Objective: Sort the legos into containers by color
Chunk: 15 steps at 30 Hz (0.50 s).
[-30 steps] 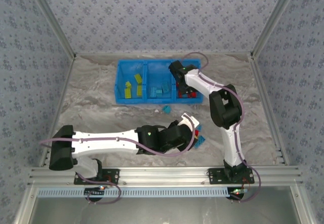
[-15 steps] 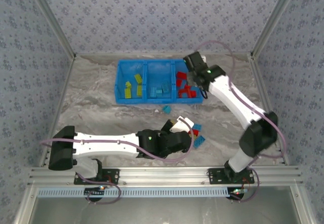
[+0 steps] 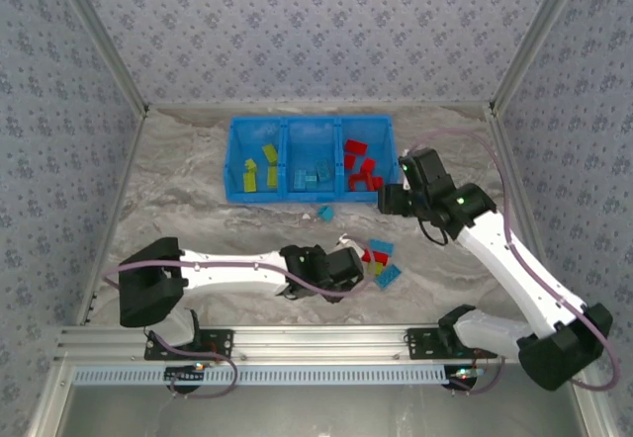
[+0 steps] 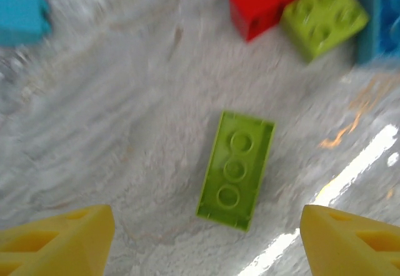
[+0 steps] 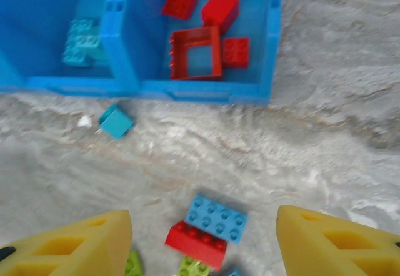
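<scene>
Now your right gripper (image 5: 201,245) has backed out of the red compartment (image 5: 256,7), fingers spread wide and empty, and is heading for the loose legos (image 5: 215,216). Your left gripper (image 4: 206,241), equally wide and empty, has drawn in over a yellow-green brick (image 4: 236,170), which looks like the next pick.
</scene>
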Each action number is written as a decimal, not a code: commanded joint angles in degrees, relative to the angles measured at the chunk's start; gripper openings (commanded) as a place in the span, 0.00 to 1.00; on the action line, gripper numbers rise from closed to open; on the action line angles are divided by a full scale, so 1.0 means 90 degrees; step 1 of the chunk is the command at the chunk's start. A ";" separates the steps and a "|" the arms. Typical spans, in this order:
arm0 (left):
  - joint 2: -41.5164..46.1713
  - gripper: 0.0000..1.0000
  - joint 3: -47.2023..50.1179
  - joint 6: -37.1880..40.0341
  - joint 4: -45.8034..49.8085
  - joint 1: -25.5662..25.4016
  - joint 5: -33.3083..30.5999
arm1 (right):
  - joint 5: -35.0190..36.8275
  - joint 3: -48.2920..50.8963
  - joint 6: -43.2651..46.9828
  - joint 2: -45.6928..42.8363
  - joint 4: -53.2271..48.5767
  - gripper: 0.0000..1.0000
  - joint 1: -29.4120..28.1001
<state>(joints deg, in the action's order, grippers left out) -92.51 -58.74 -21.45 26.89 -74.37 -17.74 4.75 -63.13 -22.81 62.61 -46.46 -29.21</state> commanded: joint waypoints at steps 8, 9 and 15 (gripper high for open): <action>-0.0521 0.79 -0.0257 0.0964 0.0142 0.0705 0.2056 | -0.2287 0.1010 0.0000 -0.1804 -0.0303 0.71 0.0011; -0.0622 0.79 -0.0272 0.0972 0.0199 0.0714 0.1976 | -0.2301 0.1027 -0.0040 -0.1977 -0.0417 0.71 0.0018; -0.1003 0.79 -0.0536 0.0950 0.0276 0.0747 0.1259 | -0.2458 0.1077 -0.0314 -0.2583 -0.0611 0.72 0.0028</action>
<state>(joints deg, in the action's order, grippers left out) -100.66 -60.84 -13.96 27.88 -68.14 -3.77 -14.70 -54.22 -23.77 40.56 -49.76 -29.21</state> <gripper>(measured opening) 0.788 0.715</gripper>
